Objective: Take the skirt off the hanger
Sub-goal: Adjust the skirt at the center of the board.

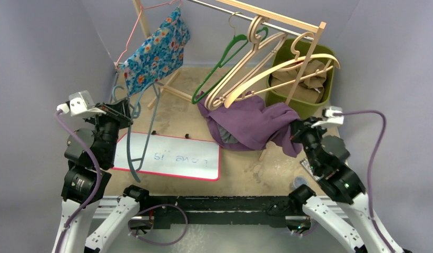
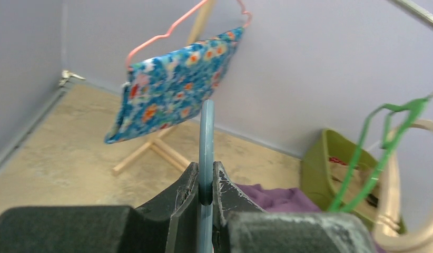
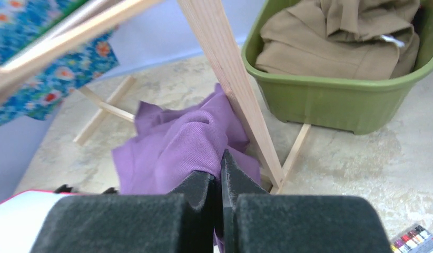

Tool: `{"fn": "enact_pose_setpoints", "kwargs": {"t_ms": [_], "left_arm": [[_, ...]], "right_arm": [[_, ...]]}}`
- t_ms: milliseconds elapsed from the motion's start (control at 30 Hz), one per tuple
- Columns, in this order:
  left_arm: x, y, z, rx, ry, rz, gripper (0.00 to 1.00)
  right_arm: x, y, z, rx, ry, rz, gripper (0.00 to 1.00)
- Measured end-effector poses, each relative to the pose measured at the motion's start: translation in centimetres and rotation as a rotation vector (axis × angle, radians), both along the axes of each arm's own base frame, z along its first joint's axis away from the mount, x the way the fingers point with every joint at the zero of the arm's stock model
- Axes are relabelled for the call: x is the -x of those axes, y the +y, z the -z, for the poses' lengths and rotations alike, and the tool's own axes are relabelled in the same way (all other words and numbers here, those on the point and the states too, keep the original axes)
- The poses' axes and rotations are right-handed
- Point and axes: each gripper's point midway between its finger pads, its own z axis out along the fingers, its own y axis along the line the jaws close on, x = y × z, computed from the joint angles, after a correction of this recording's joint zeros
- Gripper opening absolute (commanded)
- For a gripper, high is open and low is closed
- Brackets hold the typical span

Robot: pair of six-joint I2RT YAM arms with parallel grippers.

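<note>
The purple skirt (image 1: 251,124) lies in a heap on the table under the rack, with a grey lining showing at its lower left. My right gripper (image 1: 297,129) is shut on the skirt's right edge, and purple cloth (image 3: 172,142) bunches between its jaws (image 3: 220,168). A blue-grey hanger (image 1: 134,158) hangs down over the whiteboard, apart from the skirt. My left gripper (image 1: 131,112) is shut on it; in the left wrist view the hanger's thin bar (image 2: 206,137) rises straight up from between the jaws (image 2: 206,182).
A floral garment (image 1: 154,52) hangs on a pink hanger at the rack's left end. A green hanger (image 1: 219,60) and wooden hangers (image 1: 256,68) hang from the rail. A green bin (image 1: 309,105) holds tan clothes. A whiteboard (image 1: 172,155) lies at front left.
</note>
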Motion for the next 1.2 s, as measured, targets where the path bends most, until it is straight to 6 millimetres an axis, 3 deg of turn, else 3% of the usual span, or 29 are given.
{"fn": "enact_pose_setpoints", "kwargs": {"t_ms": [333,433,533,633,700,800,900,967,1167,1200], "left_arm": [[-1.2,2.8,3.3,-0.101,0.033,-0.167,0.0],[-1.6,3.1,4.4,-0.129,0.04,-0.193,0.0],[-2.0,3.5,5.8,-0.162,0.062,-0.218,0.0],[-2.3,3.9,6.9,-0.188,0.082,-0.243,0.0],[-2.4,4.1,7.5,-0.199,0.089,-0.256,0.0],[-2.3,4.4,8.3,-0.213,0.095,-0.268,0.0],[-2.0,4.5,8.7,-0.211,0.093,-0.274,0.0],[-1.8,4.6,8.7,-0.207,0.083,-0.275,0.0],[-1.4,4.8,8.4,-0.195,0.057,-0.277,0.0],[-1.4,4.8,8.3,-0.194,0.054,-0.277,0.0]], "right_arm": [[8.3,-1.6,-8.8,-0.103,-0.216,-0.189,0.0],[9.1,-1.0,-10.2,-0.112,-0.248,-0.243,0.0],[8.1,0.4,-9.6,-0.092,-0.21,-0.285,0.0],[5.6,2.4,-7.7,-0.069,-0.142,-0.305,0.0],[3.3,4.0,-5.5,-0.055,-0.085,-0.313,0.0],[0.1,6.4,-0.4,-0.036,0.033,-0.319,0.0],[-1.8,8.2,4.7,-0.038,0.139,-0.331,0.0],[-2.3,9.3,7.9,-0.054,0.203,-0.353,0.0],[-2.3,12.5,14.7,-0.133,0.352,-0.451,0.0],[-2.4,12.8,15.8,-0.127,0.39,-0.458,0.04]]}}
